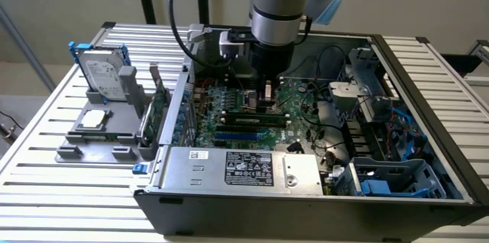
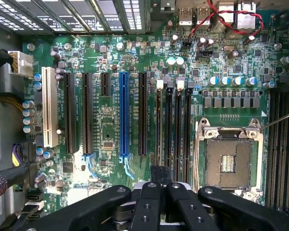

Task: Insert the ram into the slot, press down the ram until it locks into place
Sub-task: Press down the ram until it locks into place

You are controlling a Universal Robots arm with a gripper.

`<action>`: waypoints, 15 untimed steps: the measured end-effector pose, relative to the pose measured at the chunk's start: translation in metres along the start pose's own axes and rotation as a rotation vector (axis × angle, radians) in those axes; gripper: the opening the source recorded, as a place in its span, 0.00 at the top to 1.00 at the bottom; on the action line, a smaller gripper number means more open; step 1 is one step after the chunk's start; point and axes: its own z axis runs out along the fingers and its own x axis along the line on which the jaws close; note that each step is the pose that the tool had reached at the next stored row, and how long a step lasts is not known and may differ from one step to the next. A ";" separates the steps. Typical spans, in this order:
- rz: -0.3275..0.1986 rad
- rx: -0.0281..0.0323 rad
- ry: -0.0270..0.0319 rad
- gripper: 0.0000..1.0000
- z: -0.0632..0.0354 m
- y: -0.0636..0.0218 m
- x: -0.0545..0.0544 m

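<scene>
Exterior and wrist views, pressing stage. The gripper (image 1: 267, 104) hangs over the motherboard (image 1: 206, 131) with its fingers (image 2: 156, 174) apparently pressed together rather than spread. They pinch nothing I can make out.

The ram (image 1: 252, 118) stands on edge in the middle of the board, directly beneath the fingertips, on the far side of the power supply (image 1: 229, 165). Whether the tips touch its top edge I cannot tell.

Its long axis runs from the exterior view's left to the exterior view's right, parallel to the power supply's long side. Its chip face is turned toward the near side.

In the wrist view the slot (image 2: 168, 125) is one of several parallel black strips beside the blue connector (image 2: 124, 113). Which strip holds the ram I cannot tell.

To do this step well, I judge the push should be straight down along the stick's plane. It should be centred on the stick's length so that both end clips close together and the stick does not rock. Pressing off-centre risks seating one end alone.
</scene>
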 end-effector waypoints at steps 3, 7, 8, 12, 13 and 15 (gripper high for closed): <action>0.000 0.0000 0.0001 0.89 0.0019 0.0003 0.000; 0.000 0.0001 0.0000 0.89 0.0067 0.0002 0.000; 0.000 0.0001 -0.0001 0.89 0.0082 0.0002 0.000; 0.000 0.0001 0.0000 0.89 0.0144 0.0001 -0.001; 0.000 0.0001 0.0000 0.89 0.0159 0.0001 -0.001; 0.000 0.0001 0.0000 0.89 0.0189 0.0001 -0.001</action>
